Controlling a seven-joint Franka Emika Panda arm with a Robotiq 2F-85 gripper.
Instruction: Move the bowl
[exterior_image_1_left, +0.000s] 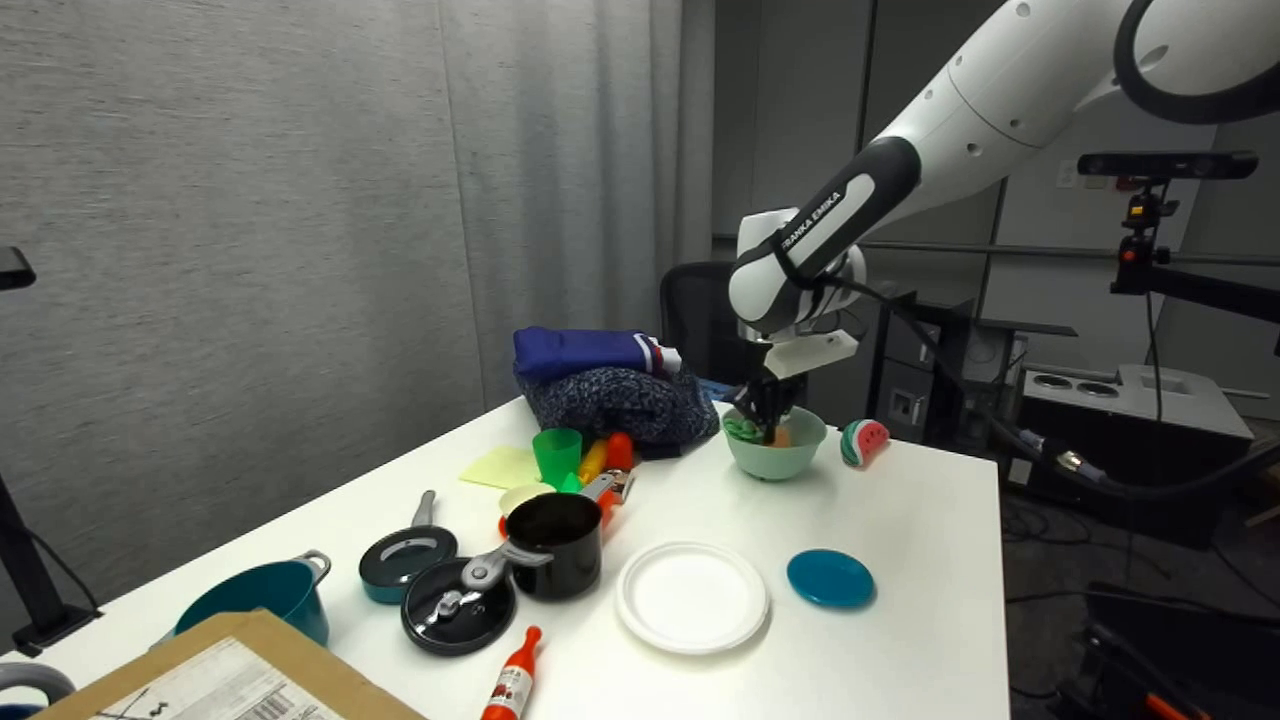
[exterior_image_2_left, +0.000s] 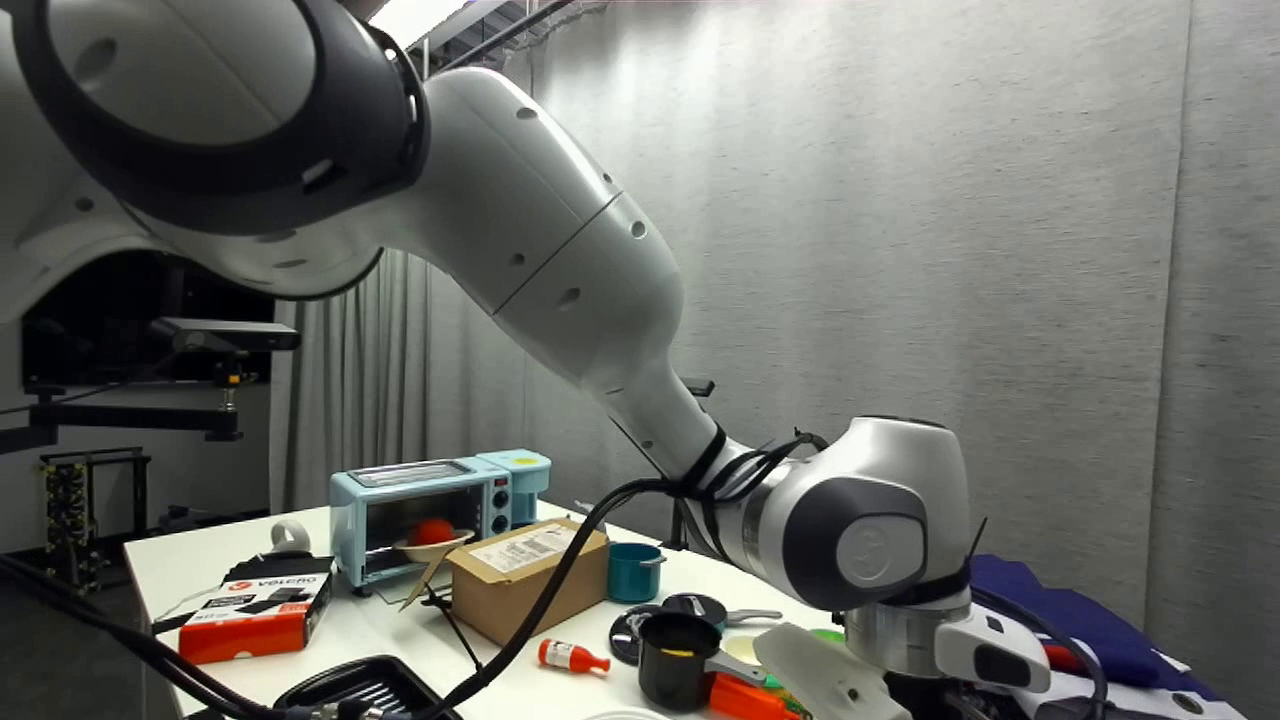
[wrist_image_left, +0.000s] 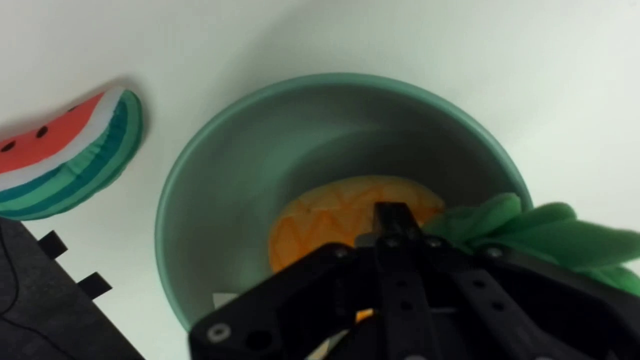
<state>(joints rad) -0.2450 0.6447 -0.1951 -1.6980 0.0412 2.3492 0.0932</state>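
One pale green bowl stands on the table, the white plate at its seven o'clock in an exterior view. The gripper reaches down inside, seemingly closed, with nothing clearly pinched (green leaves cross the rim at three o'clock in the wrist view). Probably a push from within is being set up; next calls for low, level pressure against the wall.

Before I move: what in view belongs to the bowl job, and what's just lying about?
Job: pale green bowl, gripper; orange-patterned piece in the bowl would likely ride along.
Lying about: white plate, blue disc, watermelon toy, black pot, red bottle, teal pot, green cup, cardboard box, toaster oven.
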